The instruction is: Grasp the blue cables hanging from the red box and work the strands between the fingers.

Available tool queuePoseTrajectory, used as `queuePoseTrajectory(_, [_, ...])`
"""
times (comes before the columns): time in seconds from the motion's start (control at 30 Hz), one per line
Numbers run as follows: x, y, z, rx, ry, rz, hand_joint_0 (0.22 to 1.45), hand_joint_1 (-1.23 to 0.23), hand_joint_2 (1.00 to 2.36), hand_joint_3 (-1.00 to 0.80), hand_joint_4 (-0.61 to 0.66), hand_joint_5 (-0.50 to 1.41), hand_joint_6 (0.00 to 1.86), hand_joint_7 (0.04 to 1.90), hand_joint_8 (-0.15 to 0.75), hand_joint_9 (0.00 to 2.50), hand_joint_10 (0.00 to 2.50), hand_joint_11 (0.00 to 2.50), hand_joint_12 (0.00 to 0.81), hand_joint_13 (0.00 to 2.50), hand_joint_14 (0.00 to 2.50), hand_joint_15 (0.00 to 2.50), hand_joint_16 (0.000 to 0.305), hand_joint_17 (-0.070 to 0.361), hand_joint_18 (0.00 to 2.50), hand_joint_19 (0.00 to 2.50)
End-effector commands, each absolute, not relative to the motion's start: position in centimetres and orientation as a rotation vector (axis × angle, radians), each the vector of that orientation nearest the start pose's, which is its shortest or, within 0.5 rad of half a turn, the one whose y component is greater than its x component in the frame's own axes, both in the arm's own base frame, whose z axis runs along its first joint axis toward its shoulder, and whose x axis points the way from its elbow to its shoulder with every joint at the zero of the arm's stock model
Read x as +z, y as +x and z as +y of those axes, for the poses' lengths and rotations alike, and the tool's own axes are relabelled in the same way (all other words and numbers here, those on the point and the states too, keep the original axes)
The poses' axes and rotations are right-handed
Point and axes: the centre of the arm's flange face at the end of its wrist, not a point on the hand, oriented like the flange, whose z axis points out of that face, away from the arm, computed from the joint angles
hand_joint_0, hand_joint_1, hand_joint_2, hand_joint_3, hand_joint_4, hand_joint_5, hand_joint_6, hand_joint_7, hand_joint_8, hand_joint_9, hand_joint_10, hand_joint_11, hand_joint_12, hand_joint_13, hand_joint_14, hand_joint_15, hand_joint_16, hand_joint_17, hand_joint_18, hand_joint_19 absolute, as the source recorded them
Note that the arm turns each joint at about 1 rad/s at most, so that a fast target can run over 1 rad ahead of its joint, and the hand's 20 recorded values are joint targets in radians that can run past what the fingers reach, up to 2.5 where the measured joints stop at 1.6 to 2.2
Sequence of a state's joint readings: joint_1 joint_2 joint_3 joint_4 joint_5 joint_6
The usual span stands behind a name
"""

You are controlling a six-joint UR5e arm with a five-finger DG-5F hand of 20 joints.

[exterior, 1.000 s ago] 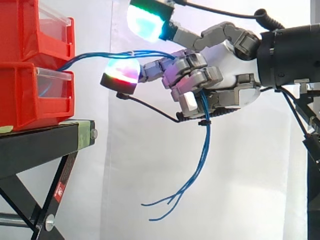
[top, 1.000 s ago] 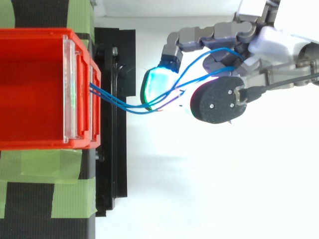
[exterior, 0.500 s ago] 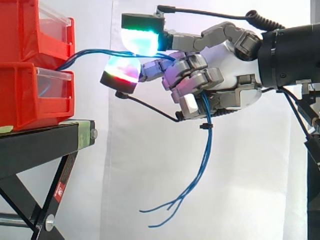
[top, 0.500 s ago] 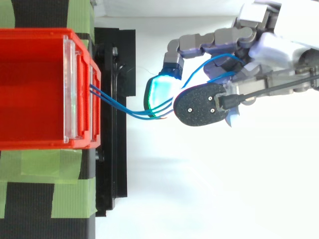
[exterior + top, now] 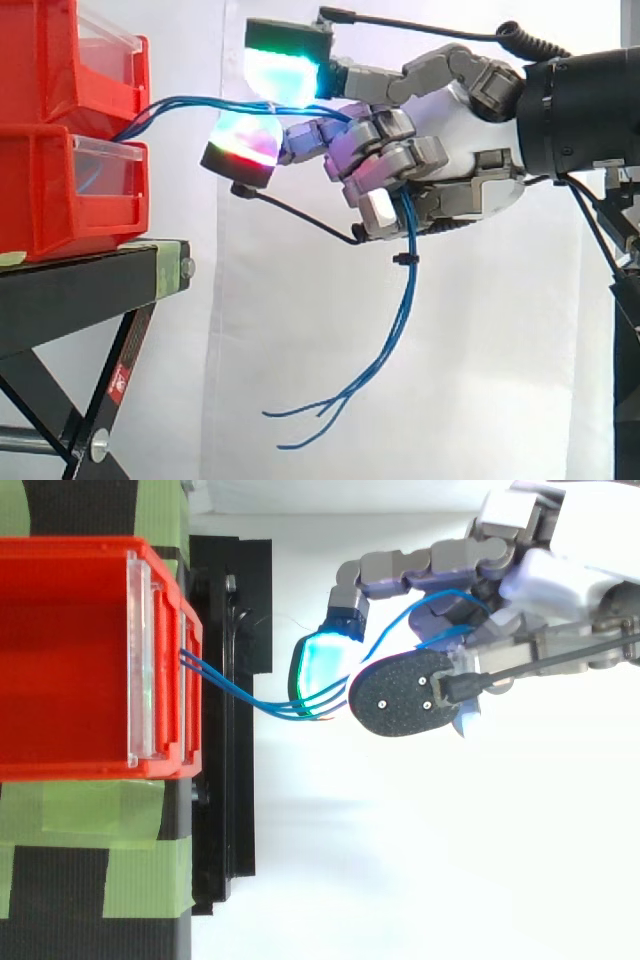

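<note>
Closest in, on the grey-jointed, white-palmed robot hand (image 5: 440, 170): curled shut on the bundle of thin blue cables (image 5: 407, 285), gripping them inside the folded fingers just behind two glowing fingertip pads (image 5: 285, 70). Drops loose below the palm and fans into separate free ends in open air. Looks light, limp and slick, so likely to slide through a grip rather than resist it. Best held just under the palm, near the small black tie (image 5: 403, 259), or along the run between pads and box, not at the floppy ends. Calls for gentle rolling between the fingers, not pulling; thin enough to kink or to drag out of the box.

Farther out, crosses open air in a shallow bow to the stacked red plastic bins (image 5: 50, 190) and enters at their front, seemingly where upper meets lower, above the front edge of the black metal stand (image 5: 90, 290). Meets no obstacle along that run, but leaves little room between pads and bins.

Farthest: clear panels (image 5: 100, 160) on the bin fronts, green tape strips (image 5: 140, 880) on the stand's top, and the white curtain (image 5: 300, 330) behind.
</note>
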State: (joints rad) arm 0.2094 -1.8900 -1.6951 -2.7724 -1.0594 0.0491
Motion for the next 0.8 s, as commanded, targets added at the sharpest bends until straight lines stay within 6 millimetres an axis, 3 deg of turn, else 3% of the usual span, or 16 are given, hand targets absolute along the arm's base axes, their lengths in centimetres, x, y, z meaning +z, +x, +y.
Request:
queuePoseTrajectory(0.0, [29.06, 59.19, -6.0, 0.962, 1.402, 1.02, 0.8, -0.67, 1.01, -0.74, 0.15, 0.48, 0.0, 1.45, 0.43, 0.95, 2.5, 2.5, 0.546, 1.37, 2.5, 1.51, 0.073, 0.164, 1.59, 0.4])
queuePoseTrajectory(0.23, [29.06, 59.05, -5.94, 0.955, 1.406, 1.03, 0.81, -0.68, 1.01, -0.8, 0.14, 0.46, 0.24, 1.4, 0.43, 0.95, 2.5, 2.5, 0.546, 1.37, 2.5, 1.51, 0.073, 0.164, 1.59, 0.4])
queuePoseTrajectory(0.4, [29.03, 59.02, -5.94, 0.953, 1.407, 1.032, 0.84, -0.69, 1.01, -0.66, 0.11, 0.47, 0.35, 1.38, 0.43, 0.95, 2.5, 2.5, 0.546, 1.37, 2.5, 1.51, 0.073, 0.164, 1.59, 0.4])
queuePoseTrajectory(0.53, [29.1, 59.06, -5.94, 0.954, 1.407, 1.031, 0.83, -0.7, 1.02, -0.49, 0.08, 0.5, 0.31, 1.38, 0.43, 0.95, 2.5, 2.5, 0.546, 1.37, 2.5, 1.51, 0.073, 0.164, 1.59, 0.4])
queuePoseTrajectory(0.57, [29.03, 59.02, -5.94, 0.953, 1.407, 1.032, 0.83, -0.7, 1.02, -0.45, 0.08, 0.51, 0.23, 1.42, 0.43, 0.95, 2.5, 2.5, 0.546, 1.37, 2.5, 1.51, 0.073, 0.164, 1.59, 0.4])
queuePoseTrajectory(0.77, [29.04, 59.04, -5.94, 0.954, 1.407, 1.031, 0.85, -0.7, 1.02, -0.39, 0.12, 0.53, 0.03, 1.48, 0.43, 0.95, 2.5, 2.5, 0.546, 1.37, 2.5, 1.51, 0.073, 0.164, 1.59, 0.4])
